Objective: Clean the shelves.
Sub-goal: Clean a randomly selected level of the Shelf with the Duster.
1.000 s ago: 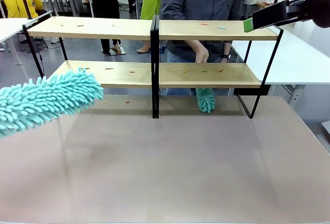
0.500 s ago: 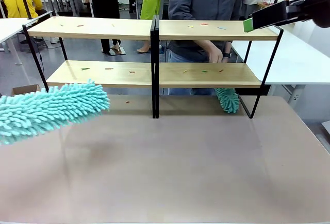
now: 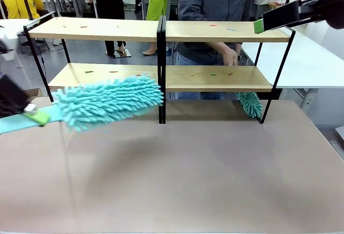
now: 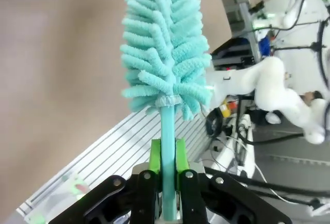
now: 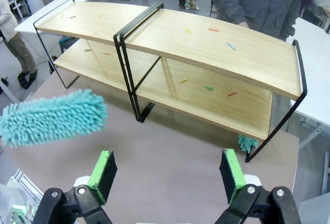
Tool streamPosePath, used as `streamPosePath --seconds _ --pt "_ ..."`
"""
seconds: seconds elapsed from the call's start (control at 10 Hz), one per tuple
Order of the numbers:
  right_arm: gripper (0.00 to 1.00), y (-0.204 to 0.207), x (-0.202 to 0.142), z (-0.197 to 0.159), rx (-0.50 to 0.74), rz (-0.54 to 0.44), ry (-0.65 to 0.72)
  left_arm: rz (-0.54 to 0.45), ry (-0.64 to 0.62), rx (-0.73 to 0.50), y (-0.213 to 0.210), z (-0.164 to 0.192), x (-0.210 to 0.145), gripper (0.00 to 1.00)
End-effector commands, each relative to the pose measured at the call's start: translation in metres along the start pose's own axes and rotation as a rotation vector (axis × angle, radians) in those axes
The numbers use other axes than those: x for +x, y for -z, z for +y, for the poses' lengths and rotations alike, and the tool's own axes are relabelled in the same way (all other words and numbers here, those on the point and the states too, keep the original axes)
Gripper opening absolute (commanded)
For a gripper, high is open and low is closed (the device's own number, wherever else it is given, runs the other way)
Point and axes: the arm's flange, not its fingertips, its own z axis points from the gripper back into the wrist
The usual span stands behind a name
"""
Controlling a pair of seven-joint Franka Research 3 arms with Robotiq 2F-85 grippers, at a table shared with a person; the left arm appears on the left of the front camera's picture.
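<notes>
The shelves stood along the counter's far edge, scraps littering both boards. The left jaws gripped the duster by its handle, head near the lower board, seemingly for sweeping; the right jaws hung open, empty.

Front and right wrist views both face the shelves.
</notes>
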Motion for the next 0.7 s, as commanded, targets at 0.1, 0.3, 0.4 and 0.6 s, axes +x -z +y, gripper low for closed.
streamPosePath --seconds 0.1,0.3,0.4,0.6 --pt "1.00 0.001 0.001 0.000 0.000 -0.001 0.002 -0.012 0.013 -0.031 -0.022 0.019 -0.012 0.13" --pt "1.00 0.001 0.001 0.000 0.000 -0.001 0.002 0.000 -0.002 0.000 -0.003 0.004 -0.001 0.13" --pt "1.00 0.001 0.001 0.000 0.000 -0.001 0.002 -0.014 -0.008 0.016 0.018 -0.006 0.006 0.13" --pt "1.00 0.001 0.001 0.000 0.000 -0.001 0.002 -0.036 0.040 0.054 0.058 -0.034 0.020 0.13"
